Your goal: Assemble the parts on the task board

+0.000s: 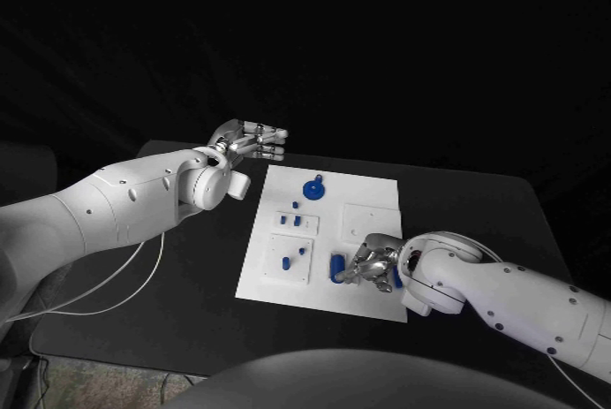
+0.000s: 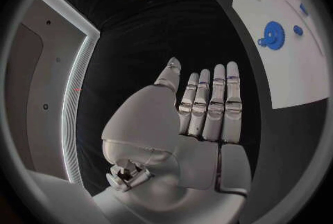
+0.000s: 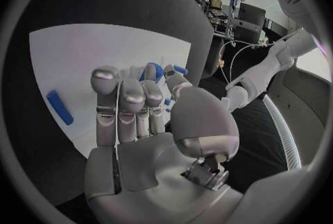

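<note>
Right hand (image 1: 371, 266) is low over the near part of the board (image 1: 369, 195), its fingers (image 3: 119, 103) curled downward. In the right wrist view a blue part (image 3: 155, 71) shows just past the curled fingertips, close against them; whether the hand actually has hold of it cannot be told. Just beside this hand, toward the board's middle, a long blue piece (image 1: 336, 266) lies on the white surface. The wrist view also shows a blue bar (image 3: 60, 107) lying flat on the board, apart from the fingers on their far side from the thumb.

To the left of the right hand, on the left part of the board, sit two raised white blocks with small blue pegs (image 1: 294, 220) in them, and farther away a round blue gear (image 1: 313, 192) with a small blue piece beside it.

Left hand (image 1: 250, 142) is held above the black table (image 1: 191, 312) off the board's far left corner, well apart from the right hand. Its fingers (image 2: 215, 106) are straight and side by side, palm flat, holding nothing. From this hand the gear (image 2: 272, 34) lies off to the side on the board, not touched.
</note>
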Motion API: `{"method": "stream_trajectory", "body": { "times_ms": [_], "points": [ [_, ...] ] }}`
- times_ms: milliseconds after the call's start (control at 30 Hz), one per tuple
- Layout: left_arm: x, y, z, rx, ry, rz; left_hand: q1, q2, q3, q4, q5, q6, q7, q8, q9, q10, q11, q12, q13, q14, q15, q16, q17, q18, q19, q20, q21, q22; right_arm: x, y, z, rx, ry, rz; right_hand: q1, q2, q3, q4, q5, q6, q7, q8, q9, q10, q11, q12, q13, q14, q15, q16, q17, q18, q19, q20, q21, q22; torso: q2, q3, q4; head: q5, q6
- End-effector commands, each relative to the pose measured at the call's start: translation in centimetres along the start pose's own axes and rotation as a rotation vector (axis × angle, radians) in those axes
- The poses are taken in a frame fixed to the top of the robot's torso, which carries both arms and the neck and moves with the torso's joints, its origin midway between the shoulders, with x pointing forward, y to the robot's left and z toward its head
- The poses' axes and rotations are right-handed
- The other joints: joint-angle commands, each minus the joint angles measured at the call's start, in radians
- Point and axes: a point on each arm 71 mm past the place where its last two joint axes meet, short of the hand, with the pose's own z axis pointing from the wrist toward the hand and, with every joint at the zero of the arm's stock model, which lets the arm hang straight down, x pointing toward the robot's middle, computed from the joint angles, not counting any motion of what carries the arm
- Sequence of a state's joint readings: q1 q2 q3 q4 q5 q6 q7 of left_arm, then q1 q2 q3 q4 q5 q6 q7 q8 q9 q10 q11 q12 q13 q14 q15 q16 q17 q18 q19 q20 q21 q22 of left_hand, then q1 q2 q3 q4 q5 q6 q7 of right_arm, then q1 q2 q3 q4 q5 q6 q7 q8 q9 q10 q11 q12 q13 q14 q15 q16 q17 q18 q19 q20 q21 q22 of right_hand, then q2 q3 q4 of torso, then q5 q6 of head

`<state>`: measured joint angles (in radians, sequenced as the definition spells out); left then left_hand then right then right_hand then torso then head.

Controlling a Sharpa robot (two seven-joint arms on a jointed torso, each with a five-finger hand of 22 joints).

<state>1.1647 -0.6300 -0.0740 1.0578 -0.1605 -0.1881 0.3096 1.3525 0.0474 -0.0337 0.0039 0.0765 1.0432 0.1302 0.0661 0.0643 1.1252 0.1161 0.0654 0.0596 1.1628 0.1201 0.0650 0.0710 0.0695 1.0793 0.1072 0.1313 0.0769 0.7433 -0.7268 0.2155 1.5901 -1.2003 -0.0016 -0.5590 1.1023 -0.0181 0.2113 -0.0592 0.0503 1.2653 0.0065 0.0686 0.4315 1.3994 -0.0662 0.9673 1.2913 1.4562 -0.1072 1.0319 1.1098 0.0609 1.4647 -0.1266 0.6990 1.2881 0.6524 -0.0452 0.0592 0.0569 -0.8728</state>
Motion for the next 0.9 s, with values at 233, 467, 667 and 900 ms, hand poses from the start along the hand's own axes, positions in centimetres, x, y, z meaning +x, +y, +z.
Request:
{"method": "stream_trajectory", "body": {
  "times_ms": [233, 467, 667, 900],
  "points": [
    [0.3, -0.1, 0.1, 0.005, 0.018, -0.009, -0.012, 0.001, -0.001, 0.007, 0.0, -0.008, 0.002, -0.002, 0.001, -0.004, 0.0, -0.006, -0.001, -0.005, 0.001, -0.002, 0.0, 0.017, -0.002, 0.003, -0.003, -0.001, -0.2, -0.2, 0.5, 0.034, -0.049, -0.029, -0.028, 0.064, 0.12, -0.089, -0.002, -0.009, -0.007, -0.003, 0.004, 0.008, -0.004, -0.001, 0.006, 0.005, -0.006, -0.001, 0.002, -0.018, 0.055, -0.011, 0.007, 0.002, 0.0, -0.0006, 0.0006, 0.001, 0.0],
    [0.3, -0.1, 0.1, 0.005, 0.019, -0.009, -0.013, 0.001, -0.001, 0.008, -0.003, -0.008, 0.002, -0.002, 0.001, -0.004, 0.0, -0.006, -0.001, -0.005, 0.001, -0.002, 0.0, 0.017, -0.002, 0.003, -0.004, -0.001, -0.4, -0.2, 1.0, 0.049, -0.077, -0.009, -0.07, 0.073, 0.182, -0.129, -0.002, -0.008, -0.006, -0.003, 0.025, 0.012, -0.003, 0.0, 0.012, 0.005, -0.005, 0.001, 0.004, -0.018, 0.055, -0.01, 0.011, 0.003, 0.0, 0.0001, 0.001, 0.002, 0.0],
    [0.3, -0.1, 0.1, 0.005, 0.019, -0.009, -0.013, 0.001, -0.001, 0.008, -0.003, -0.008, 0.002, -0.002, 0.001, -0.004, 0.0, -0.006, -0.001, -0.005, 0.001, -0.002, 0.0, 0.017, -0.002, 0.003, -0.004, -0.001, -0.3, -0.1, 1.2, 0.052, -0.075, -0.002, -0.09, 0.068, 0.193, -0.134, -0.002, -0.009, -0.006, -0.003, 0.045, 0.015, -0.003, 0.003, 0.019, 0.006, -0.004, 0.003, 0.006, -0.019, 0.055, -0.01, 0.018, 0.005, 0.0, -0.0001, 0.001, 0.002, 0.0],
    [0.4, -0.1, 0.1, 0.004, 0.02, -0.01, -0.013, 0.001, -0.001, 0.008, -0.003, -0.008, 0.002, -0.002, 0.001, -0.004, 0.0, -0.006, -0.001, -0.005, 0.001, -0.002, 0.0, 0.017, -0.002, 0.003, -0.004, -0.001, 0.0, -0.6, 1.4, 0.082, -0.014, -0.026, -0.087, 0.05, 0.172, -0.147, 0.001, -0.01, -0.008, -0.003, 0.05, 0.012, -0.002, -0.003, 0.018, 0.005, -0.003, -0.001, 0.002, -0.019, 0.054, -0.008, 0.013, 0.004, 0.0, -0.0005, 0.0004, 0.002, 0.0]
  ]
}}
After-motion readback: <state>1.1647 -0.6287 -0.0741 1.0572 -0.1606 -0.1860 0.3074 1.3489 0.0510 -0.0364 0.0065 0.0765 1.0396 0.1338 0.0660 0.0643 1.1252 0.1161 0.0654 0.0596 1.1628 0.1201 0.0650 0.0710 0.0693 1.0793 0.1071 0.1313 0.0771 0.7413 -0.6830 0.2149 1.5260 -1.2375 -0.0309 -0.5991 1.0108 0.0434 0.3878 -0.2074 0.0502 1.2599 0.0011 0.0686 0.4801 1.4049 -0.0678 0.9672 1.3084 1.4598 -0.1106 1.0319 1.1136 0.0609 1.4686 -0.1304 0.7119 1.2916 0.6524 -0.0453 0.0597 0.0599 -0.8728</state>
